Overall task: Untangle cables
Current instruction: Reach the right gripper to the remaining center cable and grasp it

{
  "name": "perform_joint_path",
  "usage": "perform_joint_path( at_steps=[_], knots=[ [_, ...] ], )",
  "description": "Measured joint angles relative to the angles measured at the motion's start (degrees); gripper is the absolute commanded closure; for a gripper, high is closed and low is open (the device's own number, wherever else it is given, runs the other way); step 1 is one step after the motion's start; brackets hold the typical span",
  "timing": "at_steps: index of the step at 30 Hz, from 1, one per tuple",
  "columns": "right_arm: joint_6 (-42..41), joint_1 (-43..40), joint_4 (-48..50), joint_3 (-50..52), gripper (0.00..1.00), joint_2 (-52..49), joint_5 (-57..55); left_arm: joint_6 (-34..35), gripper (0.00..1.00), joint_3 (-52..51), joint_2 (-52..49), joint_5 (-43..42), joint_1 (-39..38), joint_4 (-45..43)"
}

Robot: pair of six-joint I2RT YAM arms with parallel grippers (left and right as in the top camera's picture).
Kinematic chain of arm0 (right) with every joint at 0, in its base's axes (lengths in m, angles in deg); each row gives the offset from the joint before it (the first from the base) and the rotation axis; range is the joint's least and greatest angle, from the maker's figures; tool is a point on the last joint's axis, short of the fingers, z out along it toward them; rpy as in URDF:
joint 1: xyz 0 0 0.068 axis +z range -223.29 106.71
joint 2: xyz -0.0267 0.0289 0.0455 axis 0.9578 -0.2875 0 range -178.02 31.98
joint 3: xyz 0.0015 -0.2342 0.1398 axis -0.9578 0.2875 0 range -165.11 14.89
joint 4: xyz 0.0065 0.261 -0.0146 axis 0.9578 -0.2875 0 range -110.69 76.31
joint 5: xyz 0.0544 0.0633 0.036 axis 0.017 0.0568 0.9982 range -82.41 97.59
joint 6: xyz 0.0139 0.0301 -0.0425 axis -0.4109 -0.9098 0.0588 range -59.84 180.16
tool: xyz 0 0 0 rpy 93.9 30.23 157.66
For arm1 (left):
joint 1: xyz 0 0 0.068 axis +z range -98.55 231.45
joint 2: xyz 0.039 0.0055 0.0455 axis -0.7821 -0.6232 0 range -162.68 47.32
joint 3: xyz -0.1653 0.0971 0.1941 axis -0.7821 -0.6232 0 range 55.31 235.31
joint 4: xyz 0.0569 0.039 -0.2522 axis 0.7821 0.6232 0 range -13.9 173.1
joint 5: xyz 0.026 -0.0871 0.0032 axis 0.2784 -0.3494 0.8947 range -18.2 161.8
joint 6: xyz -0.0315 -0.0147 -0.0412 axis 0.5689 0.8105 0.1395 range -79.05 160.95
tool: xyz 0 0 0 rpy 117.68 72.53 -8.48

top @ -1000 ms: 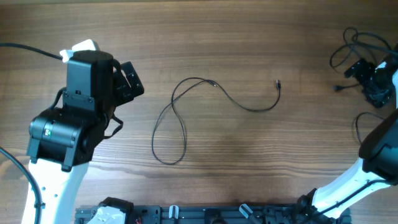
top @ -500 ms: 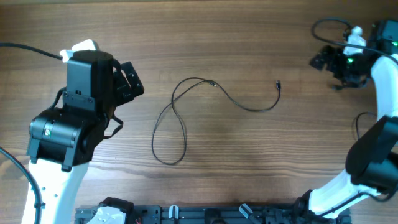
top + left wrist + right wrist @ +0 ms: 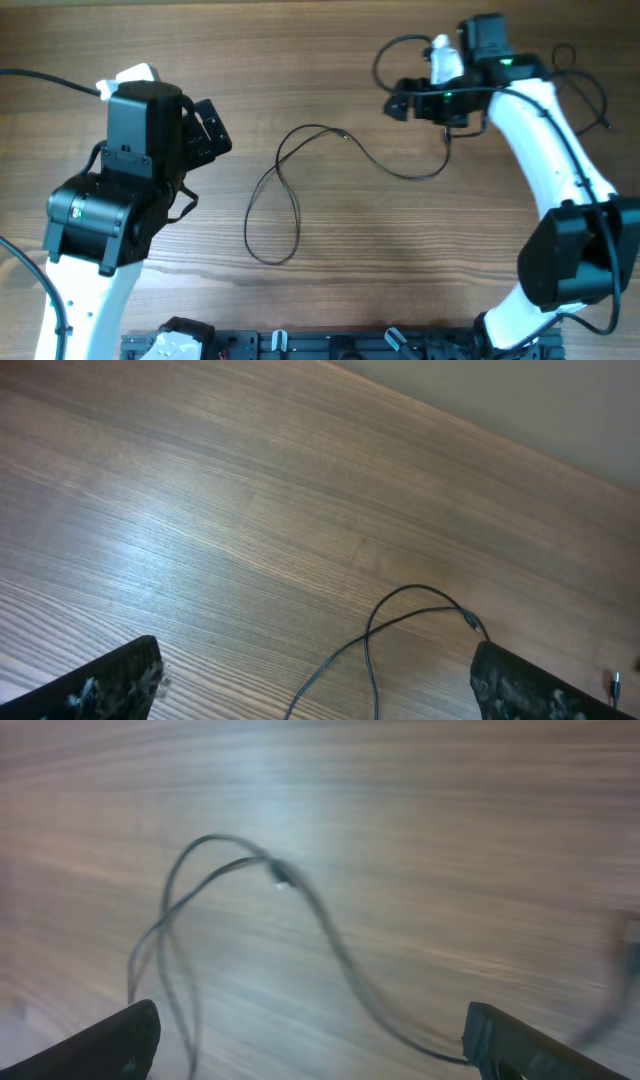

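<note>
One thin black cable (image 3: 290,190) lies loose on the wood in a long loop. Its small plug (image 3: 345,135) rests near the middle and its other end (image 3: 447,133) sits under my right arm. My right gripper (image 3: 398,101) hovers open just left of that end, holding nothing. The right wrist view is blurred; it shows the cable's loop (image 3: 190,870) and plug (image 3: 281,875) ahead of my right gripper (image 3: 320,1050). My left gripper (image 3: 212,130) stands open at the left, apart from the cable. In its wrist view the cable (image 3: 395,605) lies ahead of my left gripper (image 3: 320,695).
More thin black strands (image 3: 597,95) show at the far right, partly hidden by my right arm (image 3: 545,130). The thicker arm cable (image 3: 385,55) loops beside the right wrist. A black rail (image 3: 330,345) runs along the table's front edge.
My right arm has swung from the far right edge leftward to above the loose cable's right end. The left arm and the cable have not moved.
</note>
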State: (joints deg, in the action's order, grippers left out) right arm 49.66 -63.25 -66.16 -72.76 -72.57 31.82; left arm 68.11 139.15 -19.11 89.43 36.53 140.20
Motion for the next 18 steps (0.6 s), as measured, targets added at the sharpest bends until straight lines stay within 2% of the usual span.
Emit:
perform_joint_path(
  at_steps=[5, 10, 18],
  knots=[
    [-5.70, 8.26, 3.15, 0.00, 0.00, 0.00, -0.07, 0.00, 0.00, 0.00, 0.00, 0.00, 0.00, 0.00],
    [-15.21, 16.63, 7.76, 0.00, 0.00, -1.73, -1.55, -0.02, 0.00, 0.02, 0.00, 0.00, 0.00, 0.02],
    [-25.64, 26.10, 10.67, 0.02, 0.00, -12.72, -2.38, 0.00, 0.00, 0.02, 0.00, 0.00, 0.00, 0.00]
  ],
)
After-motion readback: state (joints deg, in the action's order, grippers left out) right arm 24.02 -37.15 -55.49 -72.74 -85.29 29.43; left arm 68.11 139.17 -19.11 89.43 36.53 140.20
